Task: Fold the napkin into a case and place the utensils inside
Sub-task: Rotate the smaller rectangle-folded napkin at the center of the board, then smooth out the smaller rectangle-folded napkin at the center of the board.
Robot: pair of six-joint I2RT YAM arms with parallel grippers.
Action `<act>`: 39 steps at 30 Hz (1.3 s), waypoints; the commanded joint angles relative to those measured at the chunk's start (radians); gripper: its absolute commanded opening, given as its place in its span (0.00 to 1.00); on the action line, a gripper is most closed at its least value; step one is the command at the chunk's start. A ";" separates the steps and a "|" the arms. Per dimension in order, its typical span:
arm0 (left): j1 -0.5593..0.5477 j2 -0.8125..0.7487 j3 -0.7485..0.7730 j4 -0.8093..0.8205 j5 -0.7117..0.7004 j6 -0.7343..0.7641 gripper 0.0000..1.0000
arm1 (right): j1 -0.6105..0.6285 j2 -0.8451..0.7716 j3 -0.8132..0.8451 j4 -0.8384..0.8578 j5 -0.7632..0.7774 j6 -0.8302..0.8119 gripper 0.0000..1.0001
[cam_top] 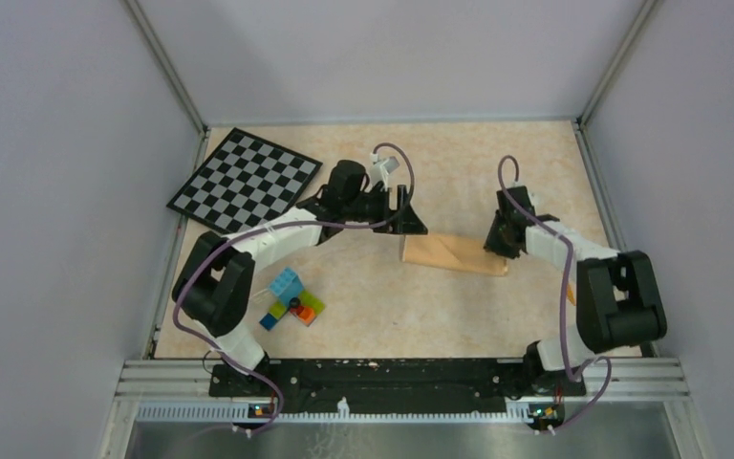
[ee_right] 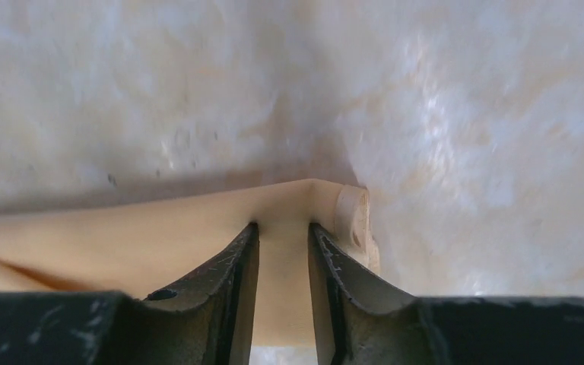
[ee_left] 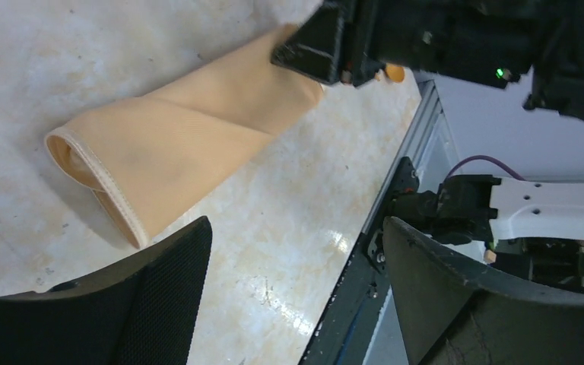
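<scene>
The case [cam_top: 454, 254] lies flat on the beige marbled table [cam_top: 420, 316], a little right of centre, its long side running left to right between the two arms. From the left wrist its near end gapes open as a hemmed mouth, and nothing can be made out inside.

The left gripper [cam_top: 413, 226] hovers just beside that open end, its fingers [ee_left: 160, 304] spread wide apart with bare tabletop between them and nothing held. The right gripper [cam_top: 499, 245] sits on the opposite end and hides that corner from above. Its fingers [ee_right: 239, 266] are drawn to a narrow slot with peach cloth filling it, pinched on the case's edge. Just beside the right finger a pale rounded tip [ee_right: 352, 217] pokes past the cloth; whether it is cloth or a utensil cannot be told.

A checkerboard [cam_top: 244, 179] lies tilted at the far left corner, well apart from the case. A cluster of toy bricks [cam_top: 291, 301] sits near the left arm's elbow, nearer the front rail [cam_top: 401, 378].
</scene>
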 commanded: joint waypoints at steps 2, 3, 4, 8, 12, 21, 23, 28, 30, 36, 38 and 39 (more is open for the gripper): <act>0.000 -0.001 -0.047 0.122 0.068 -0.073 0.87 | 0.012 0.098 0.268 -0.104 0.081 -0.257 0.37; -0.003 0.015 -0.046 0.138 0.072 -0.083 0.88 | 0.026 0.087 0.291 -0.135 0.069 -0.262 0.39; -0.004 0.036 -0.044 0.157 0.078 -0.094 0.88 | 0.035 0.059 0.298 -0.163 0.051 -0.259 0.43; -0.010 0.127 -0.028 0.249 0.106 -0.147 0.86 | 0.021 -0.069 0.208 -0.165 -0.071 -0.207 0.46; -0.020 0.205 0.011 0.272 0.097 -0.148 0.84 | -0.066 -0.125 0.075 -0.049 -0.224 -0.155 0.39; -0.021 0.292 0.024 0.178 -0.074 -0.082 0.78 | -0.192 0.048 0.035 0.098 -0.228 -0.127 0.32; -0.022 0.277 -0.025 0.191 -0.094 -0.086 0.78 | -0.195 0.083 0.048 0.097 -0.166 -0.157 0.32; -0.030 0.245 -0.081 0.221 -0.078 -0.094 0.78 | -0.191 0.080 0.088 0.097 -0.218 -0.236 0.34; -0.039 0.227 -0.082 0.235 -0.054 -0.111 0.80 | -0.170 0.044 0.128 0.042 -0.209 -0.252 0.37; -0.054 0.123 -0.049 0.205 0.000 -0.118 0.84 | -0.138 -0.179 0.191 -0.119 -0.083 -0.248 0.61; -0.054 0.076 -0.045 0.162 -0.002 -0.099 0.86 | -0.145 -0.243 0.204 -0.165 0.016 -0.235 0.66; -0.054 0.053 -0.045 0.141 -0.001 -0.090 0.87 | -0.164 -0.262 0.205 -0.187 0.074 -0.207 0.70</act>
